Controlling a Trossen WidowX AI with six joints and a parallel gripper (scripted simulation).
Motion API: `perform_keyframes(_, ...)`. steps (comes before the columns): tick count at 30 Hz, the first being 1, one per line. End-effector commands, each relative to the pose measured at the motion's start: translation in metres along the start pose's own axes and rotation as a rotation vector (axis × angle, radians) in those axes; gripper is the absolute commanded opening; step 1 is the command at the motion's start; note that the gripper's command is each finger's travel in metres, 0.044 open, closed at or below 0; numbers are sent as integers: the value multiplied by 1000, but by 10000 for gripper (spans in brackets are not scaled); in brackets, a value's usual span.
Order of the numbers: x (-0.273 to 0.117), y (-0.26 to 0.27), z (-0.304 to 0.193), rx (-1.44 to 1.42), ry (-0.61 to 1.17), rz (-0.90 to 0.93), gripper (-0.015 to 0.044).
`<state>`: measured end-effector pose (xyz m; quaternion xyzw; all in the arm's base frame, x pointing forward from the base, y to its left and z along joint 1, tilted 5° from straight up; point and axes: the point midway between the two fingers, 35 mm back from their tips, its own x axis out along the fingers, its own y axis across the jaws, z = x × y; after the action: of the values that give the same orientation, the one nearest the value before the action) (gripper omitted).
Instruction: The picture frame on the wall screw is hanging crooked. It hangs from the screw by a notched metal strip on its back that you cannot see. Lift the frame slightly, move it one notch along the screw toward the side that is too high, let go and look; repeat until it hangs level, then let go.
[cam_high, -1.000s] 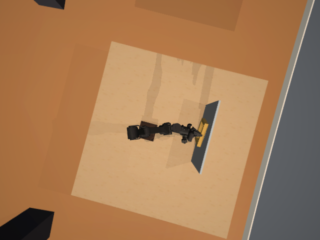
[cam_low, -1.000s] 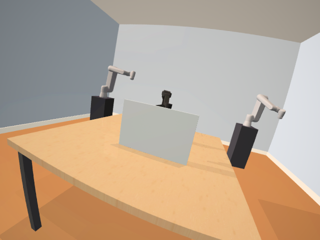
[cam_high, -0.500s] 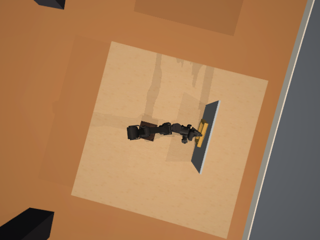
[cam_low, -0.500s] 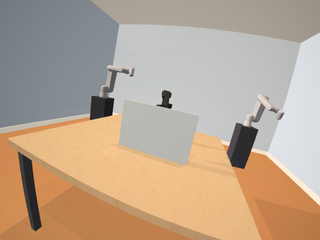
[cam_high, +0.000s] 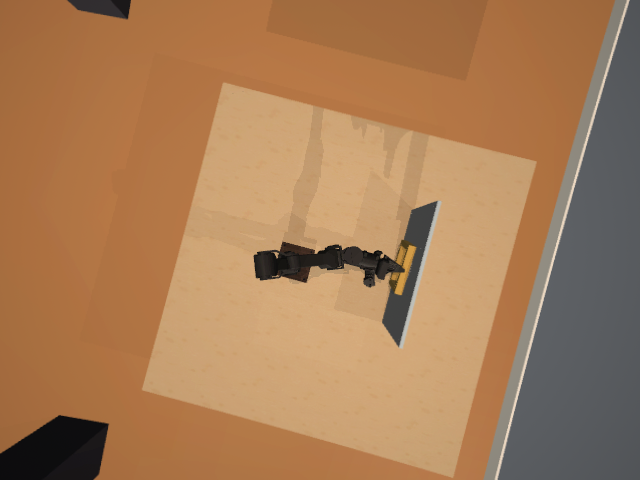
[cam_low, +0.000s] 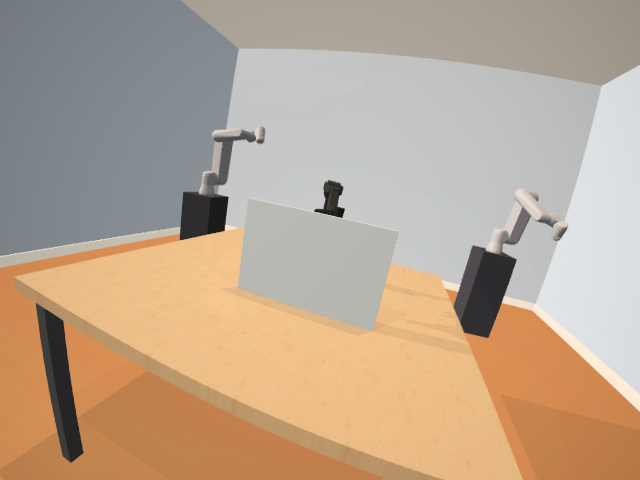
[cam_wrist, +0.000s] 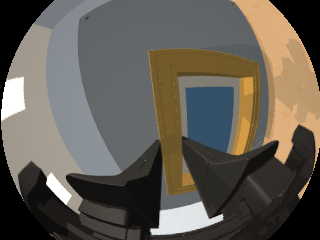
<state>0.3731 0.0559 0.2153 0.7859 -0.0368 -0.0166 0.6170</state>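
Observation:
The picture frame (cam_high: 410, 253) (cam_wrist: 164, 100) has a gold border, a grey inner mat and a blue picture, and stands against the dark face of the upright panel (cam_high: 423, 222) (cam_low: 315, 263) (cam_wrist: 120, 60). My gripper (cam_high: 402, 269) (cam_wrist: 170, 142) is shut on the frame's top rail, one finger on each side of it. The rail runs along the left in the wrist view. The screw and notched strip are hidden behind the frame. The exterior camera sees only the panel's pale back, which hides the frame and gripper. I cannot tell the frame's exact tilt.
The panel stands on the wooden table (cam_high: 248, 335) (cam_low: 206, 330). My arm (cam_high: 310, 259) (cam_low: 332, 196) reaches across to it from its dark base plate. Two pale arms (cam_low: 222, 155) (cam_low: 516, 222) stand on black pedestals beyond the table.

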Motion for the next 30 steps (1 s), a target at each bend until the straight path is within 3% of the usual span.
perform_keyframes(1, 0, 0, 0, -15, -1, -1, 0)
perform_keyframes(29, 0, 0, 0, -167, -2, -1, 0)
perform_keyframes(30, 0, 0, 0, -151, 0, 0, 26)
